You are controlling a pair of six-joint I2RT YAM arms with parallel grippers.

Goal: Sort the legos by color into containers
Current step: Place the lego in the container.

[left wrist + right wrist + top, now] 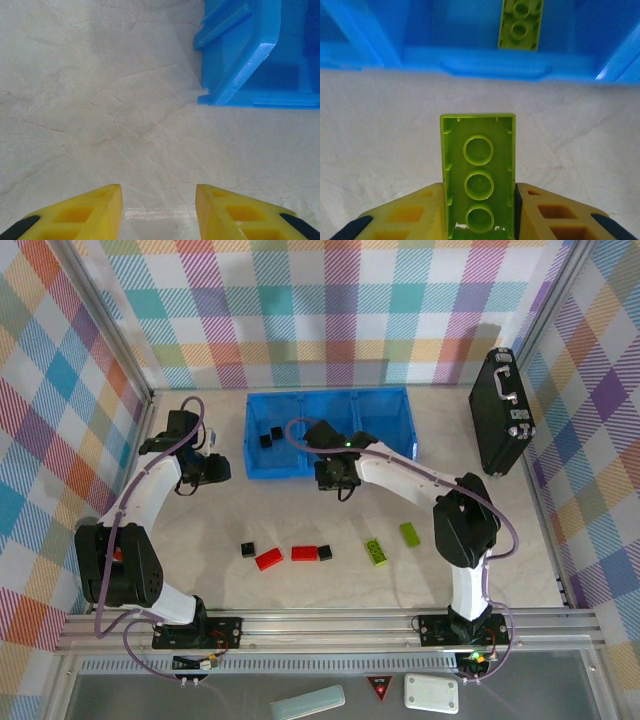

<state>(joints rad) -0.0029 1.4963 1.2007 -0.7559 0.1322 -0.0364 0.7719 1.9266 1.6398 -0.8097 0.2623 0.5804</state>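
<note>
Yellow fingers [405, 215] of the right gripper [479, 212] clench a lime brick [479, 165], its hollow underside toward the wrist camera. The brick's near end is cut off by the frame edge. It hangs over the table [380, 130], just short of the near wall of the blue tray [495, 62]. Beyond that wall a second lime brick [520, 22] lies inside, its far end cropped; which compartment holds it cannot be told.

Left gripper [159, 205]: fingers parted with nothing between them, over bare table beside the tray's near-left corner; only the fingertips are in frame.

From above, the right arm [400, 472] covers the held brick and part of the middle compartment. Two black bricks [271, 435] sit in the left compartment.

Well nearer than the tray, loose pieces lie in a row, from left:
- a black square [247, 549]
- two red bricks [268, 559], [302, 553]
- another black square [324, 553] just beside the second red
- two lime pieces [376, 552], [410, 533]

At far right is a black case [503, 412].
</note>
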